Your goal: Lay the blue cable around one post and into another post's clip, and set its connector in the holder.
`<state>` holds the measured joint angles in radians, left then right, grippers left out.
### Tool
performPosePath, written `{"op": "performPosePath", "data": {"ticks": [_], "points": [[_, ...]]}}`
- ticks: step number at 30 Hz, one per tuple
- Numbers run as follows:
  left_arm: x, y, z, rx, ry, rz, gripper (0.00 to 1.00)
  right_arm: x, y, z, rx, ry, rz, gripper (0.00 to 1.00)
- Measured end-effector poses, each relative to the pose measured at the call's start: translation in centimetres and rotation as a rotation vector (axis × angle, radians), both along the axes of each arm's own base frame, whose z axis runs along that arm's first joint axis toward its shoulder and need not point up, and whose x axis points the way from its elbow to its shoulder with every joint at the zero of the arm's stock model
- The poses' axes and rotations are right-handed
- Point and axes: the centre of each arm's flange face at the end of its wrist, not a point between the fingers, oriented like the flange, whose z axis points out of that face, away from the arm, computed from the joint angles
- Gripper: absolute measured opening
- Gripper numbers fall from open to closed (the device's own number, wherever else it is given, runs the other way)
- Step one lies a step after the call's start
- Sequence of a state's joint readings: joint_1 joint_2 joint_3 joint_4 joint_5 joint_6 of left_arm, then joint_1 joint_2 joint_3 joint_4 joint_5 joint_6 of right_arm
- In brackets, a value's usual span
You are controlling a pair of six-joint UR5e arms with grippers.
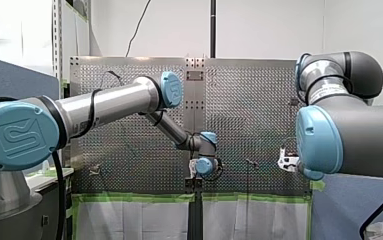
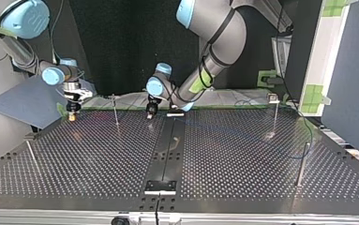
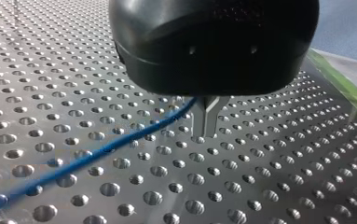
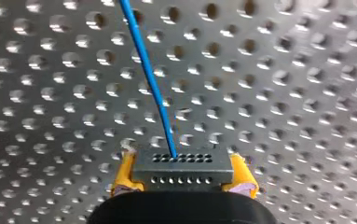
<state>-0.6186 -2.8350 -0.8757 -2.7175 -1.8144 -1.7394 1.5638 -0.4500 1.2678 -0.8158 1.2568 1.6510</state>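
The blue cable (image 4: 150,84) ends in a grey connector (image 4: 183,163) with rows of small holes. Only my right wrist view shows how it is held: my right gripper (image 4: 181,173) pinches the connector between its yellow pads (image 4: 122,177), and the cable runs straight ahead from it over the perforated table (image 4: 283,70). My left wrist view shows another stretch of the cable. There my left gripper (image 3: 207,122) has its metal fingers (image 3: 200,119) pressed together on the cable, tips just above the table, and the cable trails off to one side, low over the holes. The top view gives the layout that neither wrist view has: my right gripper at its left, my left gripper near the middle, a thin post (image 2: 115,108) standing between them, and further posts (image 2: 275,115) out towards both sides. The front view shows both arms reaching over the table, but the fingers are too small to read there
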Motion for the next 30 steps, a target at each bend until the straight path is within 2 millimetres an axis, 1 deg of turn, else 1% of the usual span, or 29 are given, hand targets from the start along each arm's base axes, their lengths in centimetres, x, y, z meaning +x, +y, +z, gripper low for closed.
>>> {"op": "performPosePath", "data": {"ticks": [2, 6, 10, 11, 12, 14, 15, 17, 18, 19, 20, 21, 23, 24, 25, 27, 28, 30], "points": [[0.1, 0.1, 0.0, 0.000, 0.000, 0.001, 0.02, 0.1, -0.2, -0.1, 0.003, 0.012, -0.001, 0.00], [0.2, 0.2, 0.0, -0.002, -0.001, 0.002, 0.02, -0.2, -1.1, 0.3, 0.004, 0.028, -0.006, 0.00], [0.2, 0.2, 0.0, -0.003, -0.002, 0.001, 0.02, -0.4, -1.3, 0.5, 0.022, 0.030, -0.010, 0.00], [0.2, 0.2, 0.0, -0.002, -0.003, 0.001, 0.10, -0.4, -1.3, 0.5, 0.029, 0.031, -0.010, 0.00], [0.2, 0.2, 0.0, 0.000, -0.003, -0.001, 0.10, -0.4, -1.3, 0.5, 0.037, 0.032, -0.011, 0.00], [0.0, 0.0, 0.0, 0.011, -0.006, -0.005, 0.23, -0.5, -1.2, 0.4, 0.046, 0.034, -0.015, 0.00], [-0.2, -0.1, 0.0, 0.017, -0.008, -0.007, 0.23, -0.6, -1.2, 0.4, 0.050, 0.037, -0.021, 0.00], [-0.6, -0.3, -0.1, 0.035, -0.009, -0.014, 0.47, -0.9, -1.2, 0.3, 0.058, 0.046, -0.032, 0.00], [-0.8, -0.5, -0.2, 0.044, -0.009, -0.017, 0.47, -1.0, -1.1, 0.2, 0.064, 0.053, -0.036, 0.00], [-1.1, -0.6, -0.3, 0.056, -0.008, -0.022, 0.55, -1.0, -1.0, 0.2, 0.069, 0.060, -0.037, 0.00], [-1.3, -0.7, -0.4, 0.065, -0.008, -0.026, 0.66, -1.0, -0.9, 0.1, 0.074, 0.066, -0.035, 0.00], [-1.6, -0.8, -0.5, 0.075, -0.007, -0.031, 0.66, -0.9, -0.8, 0.1, 0.081, 0.076, -0.028, 0.00], [-2.1, -1.0, -0.8, 0.099, -0.005, -0.041, 0.77, -0.6, -0.6, -0.1, 0.091, 0.091, -0.012, 0.00], [-2.4, -1.1, -0.9, 0.109, -0.004, -0.046, 0.77, -0.4, -0.4, -0.1, 0.095, 0.099, 0.001, 0.00], [-2.8, -1.2, -1.0, 0.123, -0.004, -0.054, 0.82, -0.2, -0.3, -0.1, 0.098, 0.105, 0.011, 0.00], [-3.4, -1.5, -0.9, 0.139, -0.008, -0.069, 0.82, 0.3, 0.0, -0.2, 0.102, 0.115, 0.034, 0.00], [-3.8, -1.7, -0.6, 0.146, -0.015, -0.082, 0.85, 0.5, 0.1, -0.2, 0.102, 0.118, 0.044, 0.00], [-4.3, -2.1, -0.1, 0.150, -0.026, -0.101, 0.85, 1.1, 0.2, -0.2, 0.103, 0.124, 0.063, 0.00]]}}
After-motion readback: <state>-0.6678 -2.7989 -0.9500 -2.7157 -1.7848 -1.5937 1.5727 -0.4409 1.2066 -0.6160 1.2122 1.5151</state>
